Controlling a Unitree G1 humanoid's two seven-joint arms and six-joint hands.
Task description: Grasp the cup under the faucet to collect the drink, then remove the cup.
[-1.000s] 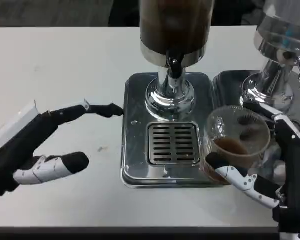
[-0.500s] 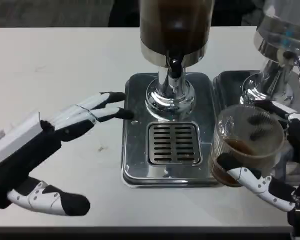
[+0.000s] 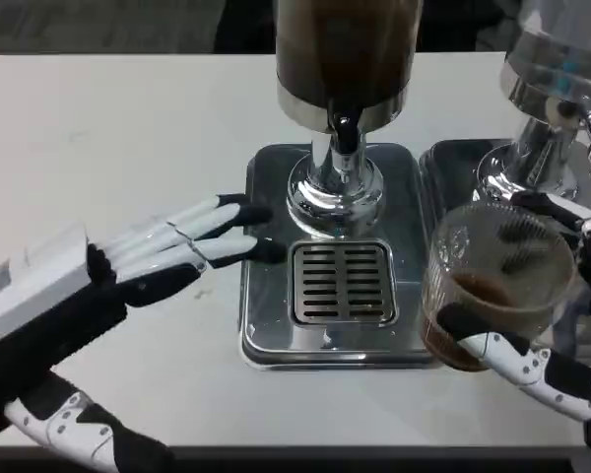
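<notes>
The right robot hand (image 3: 557, 325) is gripping the clear cup (image 3: 494, 286), thumb lying across its front and fingers wrapping behind, holding it off to the right of the drip tray (image 3: 266, 335), away from the faucet (image 3: 345, 133). Brown drink is sitting in the cup's bottom. The left robot hand (image 3: 98, 296) is holding nothing, fingers spread and stretching flat toward the tray's left edge, fingertips well above it. Farther back, the dark drink dispenser (image 3: 345, 49) is standing on the white desk (image 3: 108, 128).

Cup (image 3: 497, 286) in right hand (image 3: 561, 335), beside drip tray (image 3: 276, 335).
</notes>
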